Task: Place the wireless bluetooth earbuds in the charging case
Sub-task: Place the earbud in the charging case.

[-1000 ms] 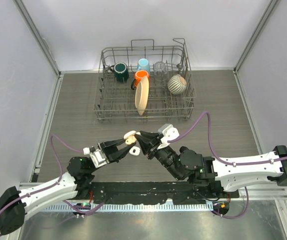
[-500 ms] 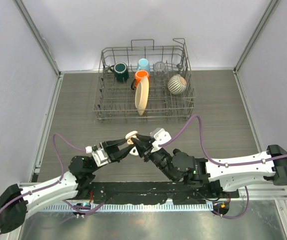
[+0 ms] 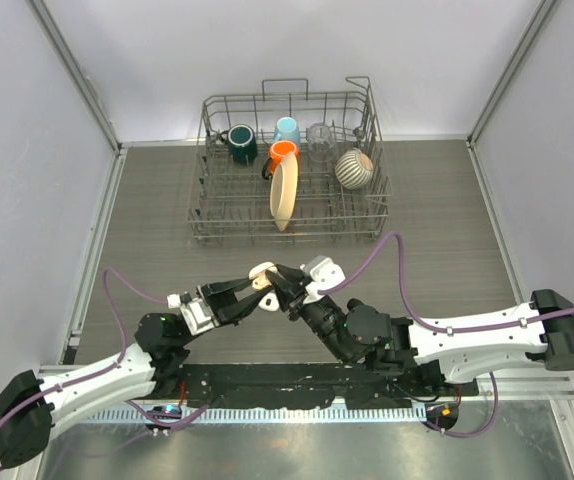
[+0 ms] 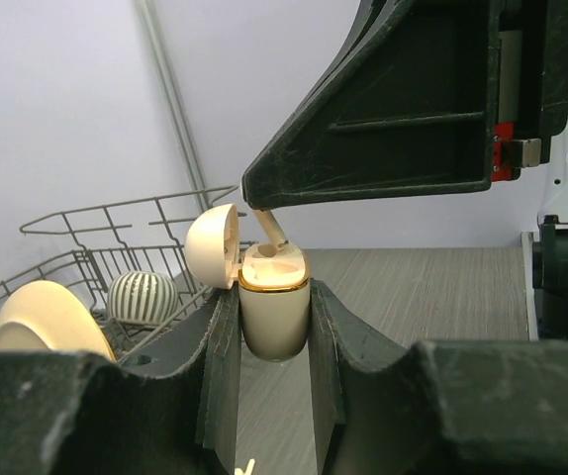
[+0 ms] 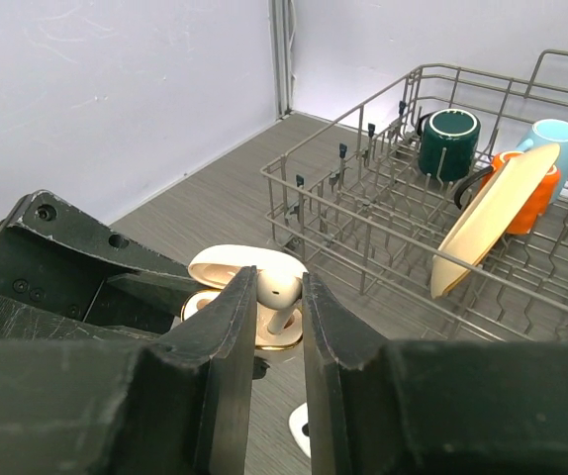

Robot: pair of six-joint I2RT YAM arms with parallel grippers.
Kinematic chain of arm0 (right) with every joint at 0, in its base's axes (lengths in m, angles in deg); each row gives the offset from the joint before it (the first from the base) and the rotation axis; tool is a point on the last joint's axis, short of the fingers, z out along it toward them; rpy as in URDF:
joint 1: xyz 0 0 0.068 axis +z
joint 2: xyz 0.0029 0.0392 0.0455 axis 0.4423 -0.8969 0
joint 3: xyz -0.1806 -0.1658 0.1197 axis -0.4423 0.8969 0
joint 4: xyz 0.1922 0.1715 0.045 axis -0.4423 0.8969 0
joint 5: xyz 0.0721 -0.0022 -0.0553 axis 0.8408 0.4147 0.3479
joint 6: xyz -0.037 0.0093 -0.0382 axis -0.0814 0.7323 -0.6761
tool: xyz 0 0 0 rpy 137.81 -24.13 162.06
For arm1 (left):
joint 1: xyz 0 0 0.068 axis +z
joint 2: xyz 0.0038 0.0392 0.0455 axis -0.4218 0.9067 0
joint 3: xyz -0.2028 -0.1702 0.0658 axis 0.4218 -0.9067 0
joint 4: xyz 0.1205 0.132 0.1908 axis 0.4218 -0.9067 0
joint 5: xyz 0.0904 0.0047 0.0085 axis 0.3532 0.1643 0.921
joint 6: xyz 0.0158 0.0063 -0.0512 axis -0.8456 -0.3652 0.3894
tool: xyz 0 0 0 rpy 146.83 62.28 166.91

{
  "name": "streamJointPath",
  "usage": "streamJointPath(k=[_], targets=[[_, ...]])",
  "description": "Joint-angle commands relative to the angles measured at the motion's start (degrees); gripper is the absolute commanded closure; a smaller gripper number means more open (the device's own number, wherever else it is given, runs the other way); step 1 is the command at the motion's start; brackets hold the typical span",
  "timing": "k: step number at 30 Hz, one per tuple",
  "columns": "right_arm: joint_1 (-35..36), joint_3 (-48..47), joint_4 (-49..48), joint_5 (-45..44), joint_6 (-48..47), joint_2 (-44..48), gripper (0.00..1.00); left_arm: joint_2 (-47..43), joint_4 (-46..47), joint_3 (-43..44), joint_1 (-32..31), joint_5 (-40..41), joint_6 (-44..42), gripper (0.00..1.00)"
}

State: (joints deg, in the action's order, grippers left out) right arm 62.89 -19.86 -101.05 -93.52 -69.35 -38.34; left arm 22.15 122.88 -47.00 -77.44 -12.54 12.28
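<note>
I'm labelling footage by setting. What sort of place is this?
Probably a lab robot cell, not a kitchen: plain white walls and metal posts enclose the table, the left arm and right arm are mounted at its near edge, and the dish rack looks like a prop.

case (image 4: 274,332) between left end effector (image 4: 274,302) fingers | earbud (image 5: 277,290) over it, in right end effector (image 5: 279,297) | rack (image 3: 227,232) behind

Both black-and-white arms stretch forward and inward, their tips meeting. The left gripper (image 4: 274,341) clamps its 2 black fingers on a cream glossy open-lidded case (image 4: 274,302). The right gripper (image 5: 277,302), angled down over it, pinches a small whitish earbud (image 5: 277,287).
</note>
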Motion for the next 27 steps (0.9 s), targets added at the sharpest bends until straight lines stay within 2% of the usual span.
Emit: streamJointPath(k=[1,13,27], targets=[[0.2,-0.2,-4.3,-2.7,-1.5,-0.9,0.99,-0.6,5.1,-1.9,-0.2,-0.3,0.8,1.0],[0.2,1.2,-6.5,-2.9,-3.3,-2.3,0.99,-0.6,7.0,-2.0,-0.3,-0.9,1.7,1.0],[0.2,3.0,-4.2,6.2,-4.1,-1.9,0.99,0.1,9.7,-2.1,-0.2,4.9,3.1,1.0]])
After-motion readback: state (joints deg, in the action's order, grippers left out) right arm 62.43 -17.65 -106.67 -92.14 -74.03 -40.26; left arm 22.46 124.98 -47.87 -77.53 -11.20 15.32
